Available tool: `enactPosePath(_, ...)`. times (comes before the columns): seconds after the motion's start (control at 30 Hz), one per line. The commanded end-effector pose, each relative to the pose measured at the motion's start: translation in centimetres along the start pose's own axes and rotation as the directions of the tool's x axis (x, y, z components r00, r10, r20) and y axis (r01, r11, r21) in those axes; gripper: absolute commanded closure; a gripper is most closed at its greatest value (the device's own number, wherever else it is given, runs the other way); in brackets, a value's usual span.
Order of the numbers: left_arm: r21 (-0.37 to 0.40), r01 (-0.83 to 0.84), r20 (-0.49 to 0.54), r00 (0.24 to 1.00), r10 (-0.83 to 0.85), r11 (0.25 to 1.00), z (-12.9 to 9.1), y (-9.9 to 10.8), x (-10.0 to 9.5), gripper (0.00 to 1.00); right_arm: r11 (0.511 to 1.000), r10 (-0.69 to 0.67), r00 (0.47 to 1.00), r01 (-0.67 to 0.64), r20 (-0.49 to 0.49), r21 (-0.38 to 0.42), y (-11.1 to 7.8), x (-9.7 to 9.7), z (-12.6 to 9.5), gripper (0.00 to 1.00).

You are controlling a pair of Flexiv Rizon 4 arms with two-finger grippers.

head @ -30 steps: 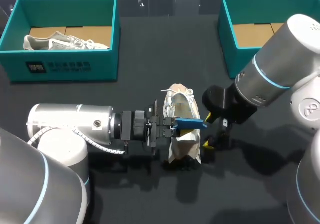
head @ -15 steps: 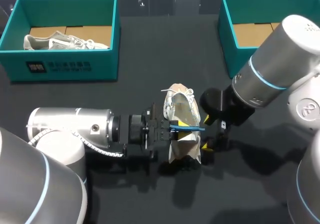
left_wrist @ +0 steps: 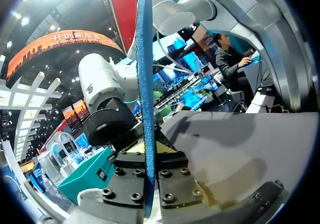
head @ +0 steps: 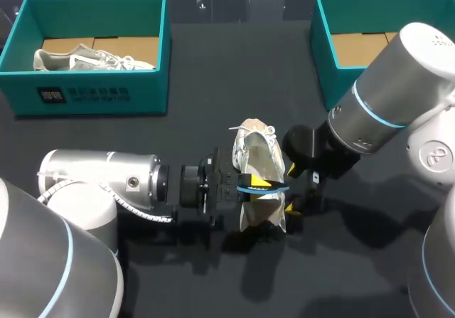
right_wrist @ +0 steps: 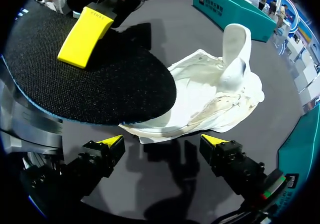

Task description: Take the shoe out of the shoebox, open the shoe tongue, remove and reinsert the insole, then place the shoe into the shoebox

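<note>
1. Insole [head: 276,187]: clamped edgewise by left fingers [right_wrist: 85,36], above shoe [head: 257,154].
2. Shoe: lying on counter [head: 213,83].
3. Right fingers [right_wrist: 111,143]: spread, empty, flanking shoe.
4. Risk: shoe unheld, so it may slide; the insole could buckle at reinsertion.

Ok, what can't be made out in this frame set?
Head view: the shoe's middle, covered by the insole and left pincer.
Left wrist view: the shoe, not showing past the edge-on insole.
Head view: the right shoebox's inside, cut off by the edge and right arm.
</note>
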State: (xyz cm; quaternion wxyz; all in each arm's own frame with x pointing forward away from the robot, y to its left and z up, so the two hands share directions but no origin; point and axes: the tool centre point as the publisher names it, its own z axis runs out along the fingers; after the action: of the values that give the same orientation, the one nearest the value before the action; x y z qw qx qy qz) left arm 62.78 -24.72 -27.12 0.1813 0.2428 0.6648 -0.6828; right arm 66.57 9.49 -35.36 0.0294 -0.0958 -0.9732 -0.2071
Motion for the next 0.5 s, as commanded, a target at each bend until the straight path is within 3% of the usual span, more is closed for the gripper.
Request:
enactPosePath(0.03,0.005,-0.01,-0.006,1.0,0.01,1.0,0.3,0.5,-0.2,1.0,1.0,0.0,1.0,0.0,0.002,0.0,0.0,0.1,0.1,0.0)
enactPosePath(0.5,-0.008,-0.013,-0.006,1.0,0.013,1.0,0.5,1.7,0.1,1.0,1.0,0.0,1.0,0.0,0.002,0.0,0.0,0.1,0.1,0.0)
